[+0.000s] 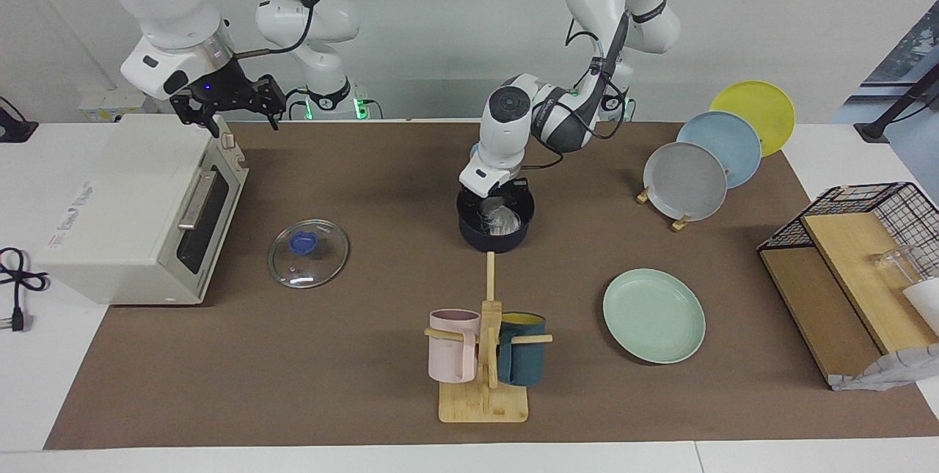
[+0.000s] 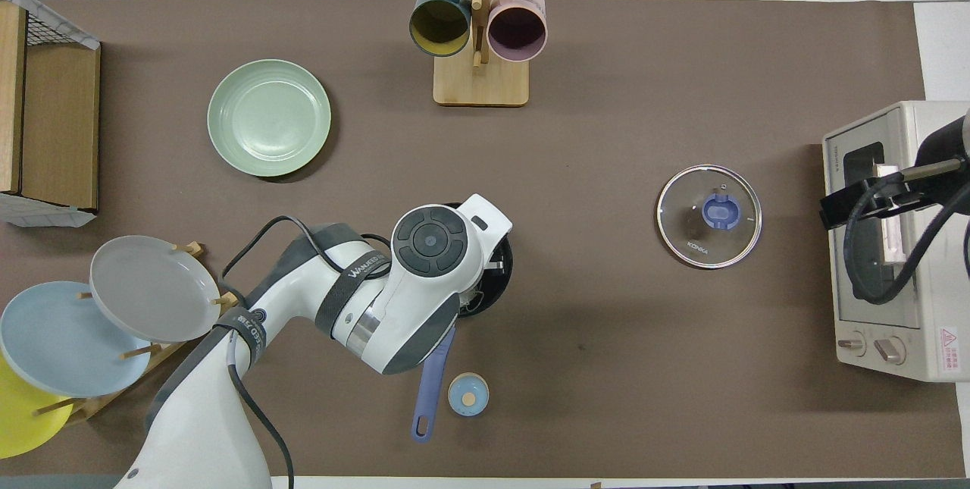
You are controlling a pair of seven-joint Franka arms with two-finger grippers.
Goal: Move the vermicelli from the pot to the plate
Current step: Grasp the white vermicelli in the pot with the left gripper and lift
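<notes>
Vermicelli (image 1: 502, 218) fills the pot (image 1: 494, 238), where the left gripper (image 1: 493, 207) reaches in, finger state unreadable, likely for grasping, while the right gripper (image 1: 229, 103) waits, fingers apart, above the toaster oven (image 1: 139, 209).

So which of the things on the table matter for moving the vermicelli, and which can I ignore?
In the job:
- vermicelli, in the pot
- pot
- mint plate, bare
- left gripper, down in the pot

Lying about:
- glass lid
- mug rack with two mugs
- plate rack
- toaster oven; right gripper waits over it
</notes>
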